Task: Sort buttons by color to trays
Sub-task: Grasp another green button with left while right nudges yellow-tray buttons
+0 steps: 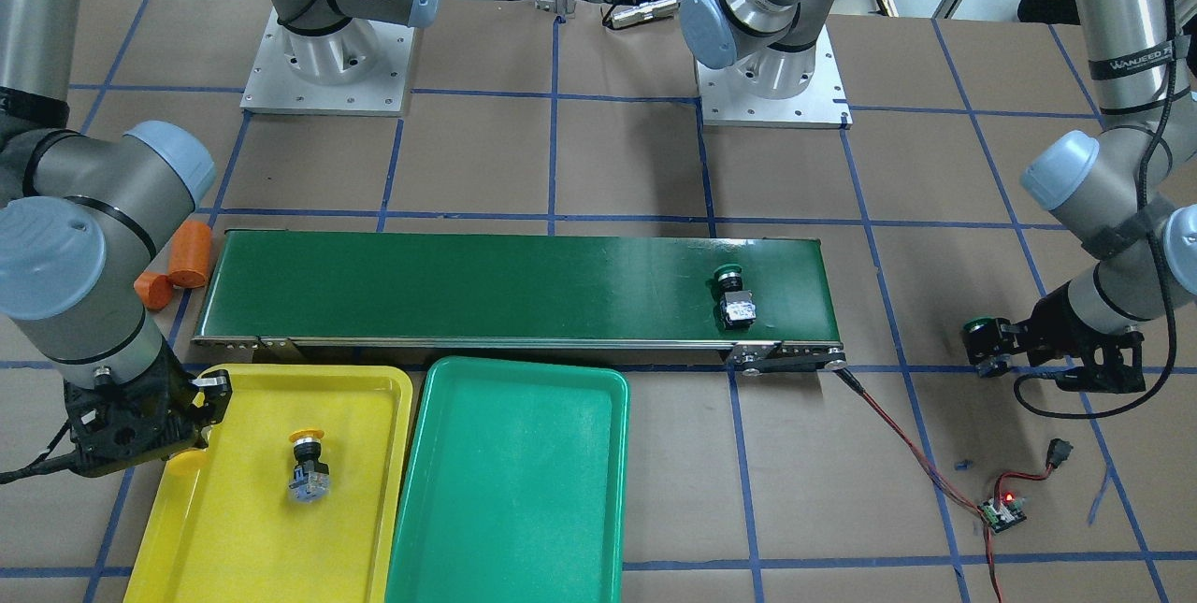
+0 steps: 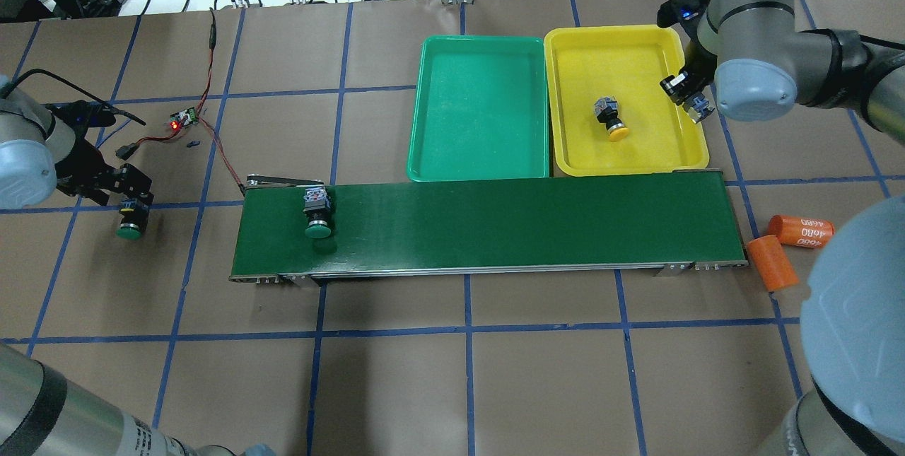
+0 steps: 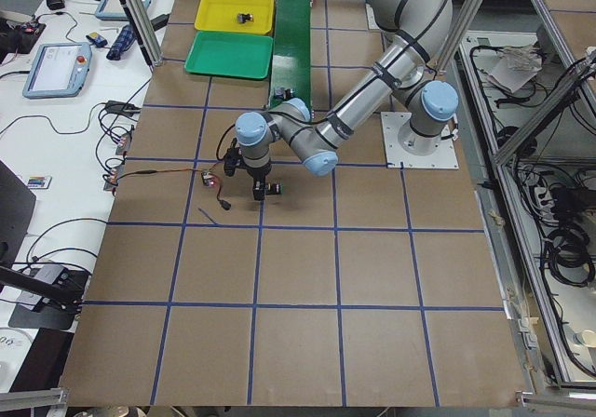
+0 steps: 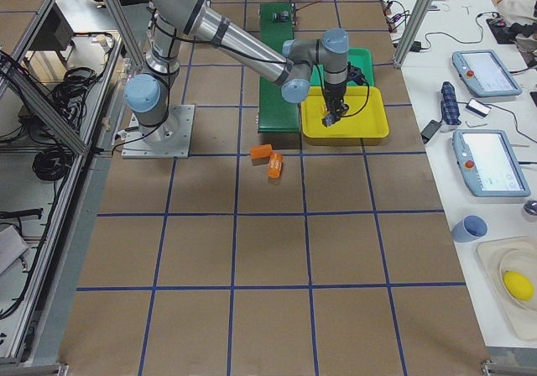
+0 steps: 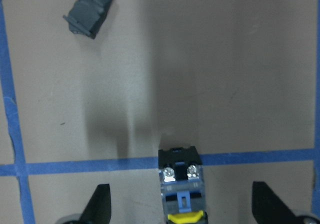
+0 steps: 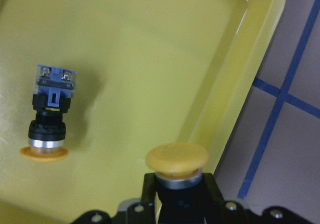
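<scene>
Nearest the robot, a green button (image 2: 317, 219) sits at the left end of the conveyor belt (image 2: 530, 230), probably waiting for pickup. Just off that end the left gripper (image 5: 180, 186) straddles a second green button (image 2: 128, 228) — fingers spread wide, clear of its body, which seems to lie on the table (image 2: 495, 371) with open room around. Farther out, the green tray (image 2: 481, 109) holds nothing. In the yellow tray (image 2: 601, 67) one yellow button (image 2: 609, 119) lies on its side; the right gripper (image 6: 177, 194) pinches a second yellow button (image 6: 177, 158) over the outer rim — likely needing a nudge inward before release.

The front view's bottom edge cuts off the yellow tray (image 1: 234, 547) and green tray (image 1: 505, 491).
</scene>
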{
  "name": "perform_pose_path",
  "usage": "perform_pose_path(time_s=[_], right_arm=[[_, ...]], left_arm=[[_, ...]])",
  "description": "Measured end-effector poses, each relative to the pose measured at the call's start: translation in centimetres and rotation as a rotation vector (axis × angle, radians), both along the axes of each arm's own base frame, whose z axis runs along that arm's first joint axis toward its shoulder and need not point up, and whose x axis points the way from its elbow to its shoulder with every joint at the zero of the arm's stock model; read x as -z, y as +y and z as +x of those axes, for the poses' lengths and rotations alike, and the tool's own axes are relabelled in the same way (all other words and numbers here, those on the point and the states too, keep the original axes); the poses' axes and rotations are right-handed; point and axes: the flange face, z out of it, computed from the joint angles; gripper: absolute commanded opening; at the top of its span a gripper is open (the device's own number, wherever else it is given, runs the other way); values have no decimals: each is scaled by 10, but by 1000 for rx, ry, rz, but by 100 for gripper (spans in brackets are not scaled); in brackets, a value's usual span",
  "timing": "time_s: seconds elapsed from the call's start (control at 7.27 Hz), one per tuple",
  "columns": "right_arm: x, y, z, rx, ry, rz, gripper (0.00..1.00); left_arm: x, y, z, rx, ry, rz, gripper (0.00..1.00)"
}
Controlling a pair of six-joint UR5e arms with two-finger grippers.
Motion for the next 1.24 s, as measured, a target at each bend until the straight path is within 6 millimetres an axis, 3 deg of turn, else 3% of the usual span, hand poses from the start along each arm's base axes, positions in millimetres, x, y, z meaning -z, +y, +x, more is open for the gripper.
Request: perform_pose_path(time_s=[0.14, 0.28, 0.41, 0.55, 0.83, 1.1, 1.24], right_arm=[[3, -3, 4, 9, -37, -4, 13], [6, -5, 9, 28, -62, -2, 20], [12, -6, 17, 43, -85, 6, 93], [18, -7, 24, 50, -102, 15, 100], [26, -4, 29, 54, -111, 30, 100], [23, -3, 29, 55, -110, 26, 100], [12, -2, 29, 54, -106, 10, 100]], left_arm=[[4, -1, 0, 2, 4, 4, 0], [6, -1, 0, 3, 6, 5, 0], [2, -2, -1, 4, 4, 2, 0], [-7, -2, -6, 10, -2, -6, 0], [-45, -2, -30, 43, -11, -22, 0], [-102, 6, -77, 92, 6, -40, 0], [-128, 13, -102, 106, 29, -52, 0]])
